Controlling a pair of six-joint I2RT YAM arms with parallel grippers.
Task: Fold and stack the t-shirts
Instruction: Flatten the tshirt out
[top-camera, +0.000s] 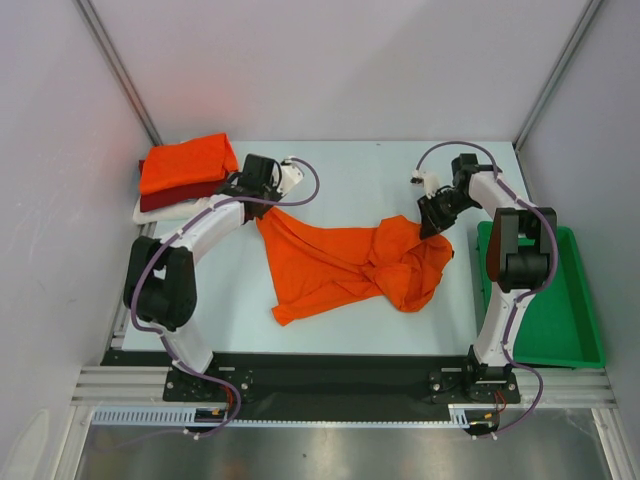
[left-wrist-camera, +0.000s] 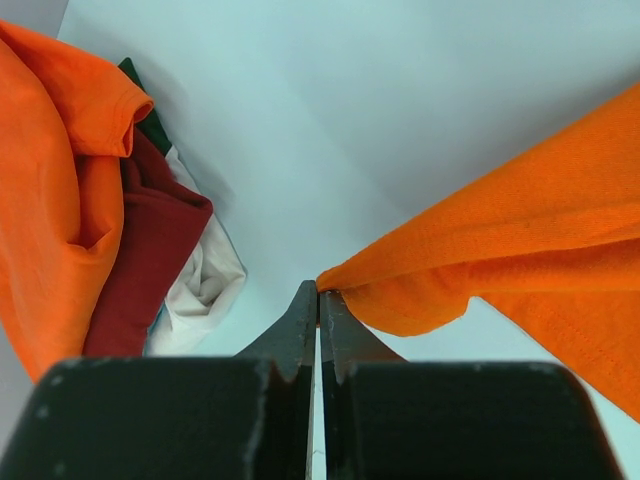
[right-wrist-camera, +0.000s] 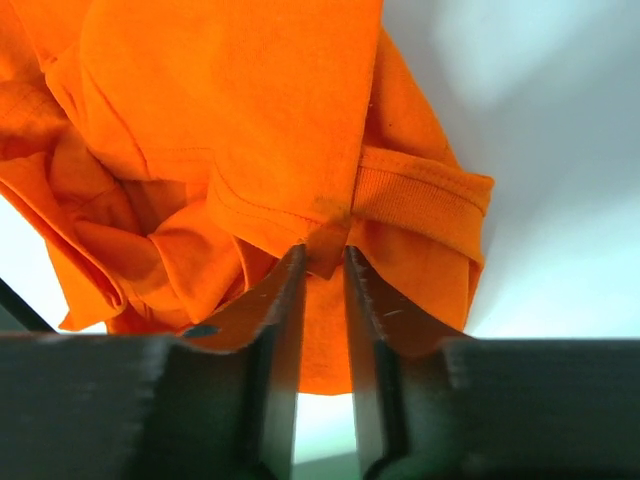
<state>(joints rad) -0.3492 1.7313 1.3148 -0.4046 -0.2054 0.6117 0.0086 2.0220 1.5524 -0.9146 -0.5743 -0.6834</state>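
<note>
Left tool (left-wrist-camera: 318, 292) clamped on a corner of the orange t-shirt (top-camera: 340, 265) (crumpled across the table (top-camera: 370, 180)). Right tool (right-wrist-camera: 325, 258) straddles its hem, jaws narrowly apart; grip unclear.

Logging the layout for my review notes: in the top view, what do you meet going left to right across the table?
folded shirt stack → left gripper → loose orange t-shirt → right gripper → green tray

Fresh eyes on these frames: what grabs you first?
A crumpled orange t-shirt sprawls mid-table, its far-left corner pinched in the left fingers while the right fingers bracket a fold at its bunched right end. Next, the folded stack in the far left corner, orange over dark red over white, and the green tray at the right edge.
</note>
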